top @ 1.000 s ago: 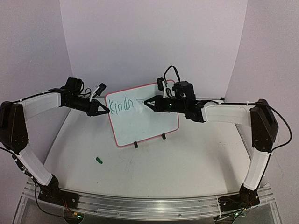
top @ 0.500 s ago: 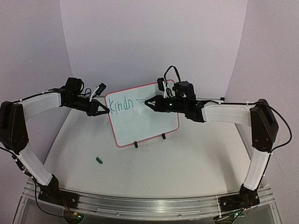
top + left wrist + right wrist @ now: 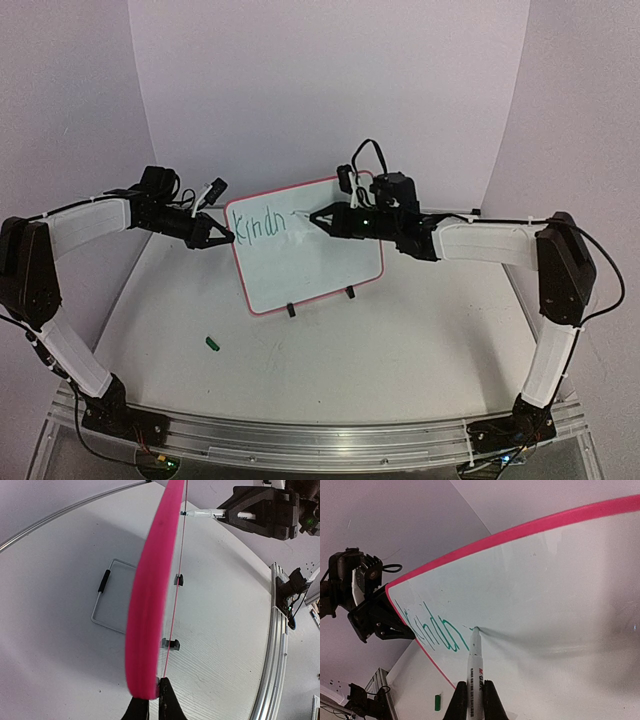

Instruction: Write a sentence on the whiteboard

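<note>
One hand pinching whiteboard edge, marker touching

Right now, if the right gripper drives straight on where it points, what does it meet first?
The whiteboard: the marker held by the right gripper touches its face, just beside the green lettering.

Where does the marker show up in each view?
Top external: marker at centre, tip on the whiteboard.
Left wrist: marker top right, past the whiteboard's edge.
Right wrist: marker bottom centre, tip by the green writing.
Shared landmark: the whiteboard's red frame.
</note>
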Available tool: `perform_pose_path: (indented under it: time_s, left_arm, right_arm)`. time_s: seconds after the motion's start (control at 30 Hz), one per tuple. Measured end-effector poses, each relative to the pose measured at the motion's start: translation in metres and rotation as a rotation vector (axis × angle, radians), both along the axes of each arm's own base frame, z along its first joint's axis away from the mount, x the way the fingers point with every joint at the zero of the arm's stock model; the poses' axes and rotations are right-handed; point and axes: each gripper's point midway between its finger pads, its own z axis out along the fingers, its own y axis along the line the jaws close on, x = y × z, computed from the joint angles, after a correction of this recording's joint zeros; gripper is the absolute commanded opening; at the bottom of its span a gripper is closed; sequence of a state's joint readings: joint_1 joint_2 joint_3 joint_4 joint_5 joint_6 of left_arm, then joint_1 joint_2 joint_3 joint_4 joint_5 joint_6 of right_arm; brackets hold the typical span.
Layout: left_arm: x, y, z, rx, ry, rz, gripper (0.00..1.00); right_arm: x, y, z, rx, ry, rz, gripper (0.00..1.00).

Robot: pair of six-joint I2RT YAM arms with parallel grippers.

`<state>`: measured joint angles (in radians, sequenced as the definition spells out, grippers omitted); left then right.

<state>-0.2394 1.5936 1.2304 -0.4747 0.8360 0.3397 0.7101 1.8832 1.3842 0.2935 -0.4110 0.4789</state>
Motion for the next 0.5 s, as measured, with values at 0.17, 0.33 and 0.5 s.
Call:
perform_pose_path:
  time_s: [0.17,0.33,0.5]
  left_arm:
    - [0.000,0.000,0.000,0.000,0.000,0.000,0.00]
    - [0.000,0.000,0.000,0.000,0.000,0.000,0.00]
    - [0.000,0.000,0.000,0.000,0.000,0.000,0.00]
  right_arm:
    - [0.004,0.000,0.011,0.019,-0.021,-0.003,0.00]
    - [0.006,0.001,0.020,0.034,-0.035,0.002,0.00]
    - [0.008,0.006,0.024,0.046,-0.041,0.021,0.00]
